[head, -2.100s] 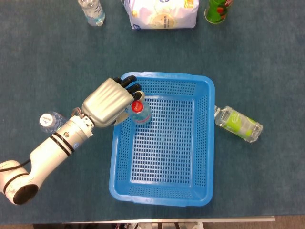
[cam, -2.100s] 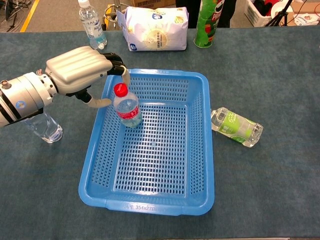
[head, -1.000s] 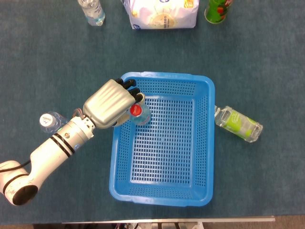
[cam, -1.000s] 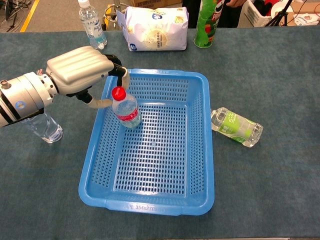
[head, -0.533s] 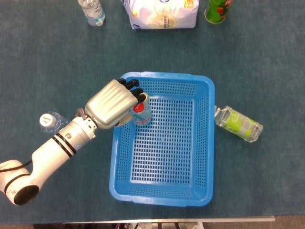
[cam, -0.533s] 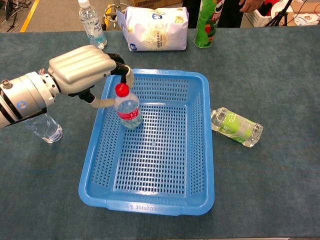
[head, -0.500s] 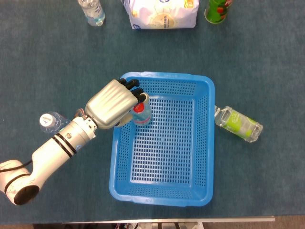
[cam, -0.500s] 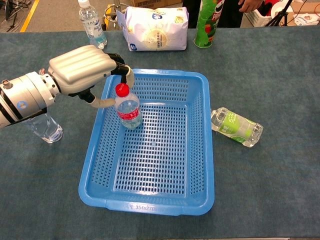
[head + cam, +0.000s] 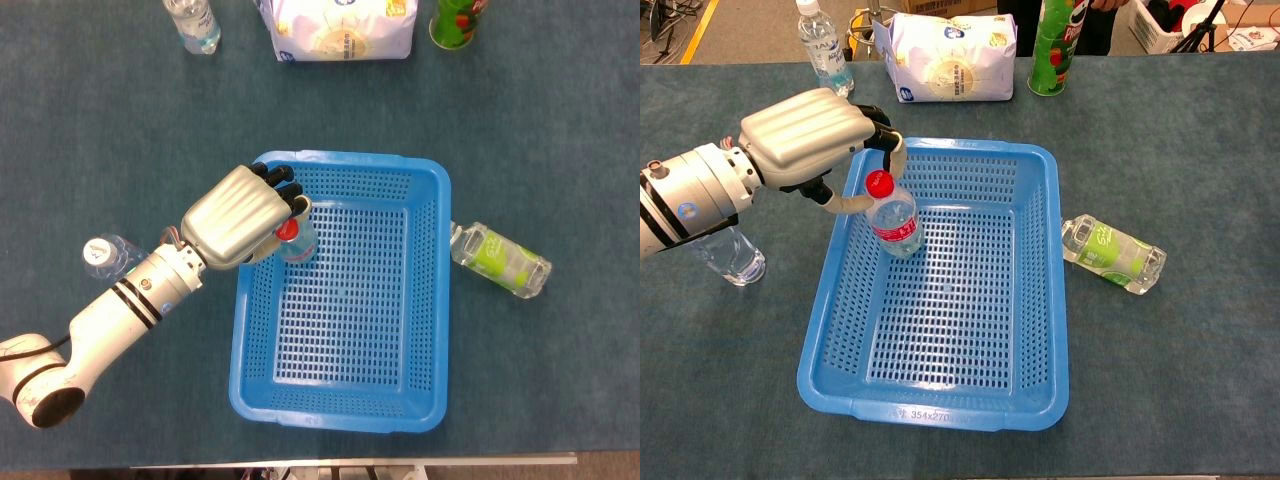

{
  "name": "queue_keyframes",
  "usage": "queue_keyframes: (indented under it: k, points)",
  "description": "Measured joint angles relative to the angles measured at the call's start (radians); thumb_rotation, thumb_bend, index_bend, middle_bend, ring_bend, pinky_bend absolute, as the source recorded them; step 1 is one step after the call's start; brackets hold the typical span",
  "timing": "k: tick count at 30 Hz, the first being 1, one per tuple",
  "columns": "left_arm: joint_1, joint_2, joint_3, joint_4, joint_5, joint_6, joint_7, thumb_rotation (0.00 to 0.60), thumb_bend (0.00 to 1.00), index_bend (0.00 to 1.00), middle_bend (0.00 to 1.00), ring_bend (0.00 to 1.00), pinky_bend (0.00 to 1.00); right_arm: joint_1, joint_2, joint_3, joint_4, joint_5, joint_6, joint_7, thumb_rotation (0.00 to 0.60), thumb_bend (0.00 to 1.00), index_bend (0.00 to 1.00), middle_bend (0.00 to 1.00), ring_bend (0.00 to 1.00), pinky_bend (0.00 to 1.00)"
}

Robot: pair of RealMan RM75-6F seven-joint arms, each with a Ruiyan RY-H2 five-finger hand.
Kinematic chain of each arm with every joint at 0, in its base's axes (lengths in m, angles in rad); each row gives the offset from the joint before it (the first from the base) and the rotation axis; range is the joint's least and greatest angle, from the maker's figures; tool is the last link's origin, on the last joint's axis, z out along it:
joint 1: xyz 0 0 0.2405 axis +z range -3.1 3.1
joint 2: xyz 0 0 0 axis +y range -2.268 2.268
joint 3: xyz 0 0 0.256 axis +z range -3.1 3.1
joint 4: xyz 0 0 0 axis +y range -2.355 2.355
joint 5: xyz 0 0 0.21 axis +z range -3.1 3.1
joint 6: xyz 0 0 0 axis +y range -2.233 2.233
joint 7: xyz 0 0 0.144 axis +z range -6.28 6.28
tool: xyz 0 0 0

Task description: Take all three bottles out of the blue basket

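The left hand (image 9: 805,140) is over the blue basket's (image 9: 940,410) far-left corner, at about 11 o'clock of the basket. Its fingers (image 9: 887,150) curl around the top of the red-cap bottle (image 9: 895,220), thumb (image 9: 845,204) on the near side. Looks like it is touching the neck, but can't tell if it has a real hold on it. The bottle stands up, a bit tilted, inside the basket by the left wall.

In the head view the left hand (image 9: 235,215) covers a small part of the red-cap bottle (image 9: 296,243); the cap & most of the body show.

Other bottles are out of the basket (image 9: 340,412): a clear bottle (image 9: 728,255) stands on the surface at 9 o'clock, partly behind the arm, and a green-label bottle (image 9: 1112,253) lies on its side at 3 o'clock, near the basket wall but not touching.

At 12 o'clock, well apart from the basket: a water bottle (image 9: 825,50), a white bag (image 9: 950,55) & a green can (image 9: 1055,45).

The right hand can't be seen in either view.
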Motion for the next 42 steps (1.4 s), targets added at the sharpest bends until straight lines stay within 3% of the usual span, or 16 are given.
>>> queue_keyframes:
  k: [22,42]
  points:
    - [0.001,0.025,-0.020,-0.053,0.011,0.022,0.004,0.600,0.28,0.49,0.49,0.30,0.48,-0.004,0.002,0.003,0.001,-0.005,0.016,0.007,0.600,0.00,0.25,0.32,0.31,0.58]
    - [0.040,0.194,-0.075,-0.227,-0.030,0.119,0.217,0.600,0.28,0.50,0.50,0.30,0.51,0.001,0.010,0.008,-0.032,-0.020,0.029,-0.013,0.600,0.00,0.25,0.32,0.31,0.58]
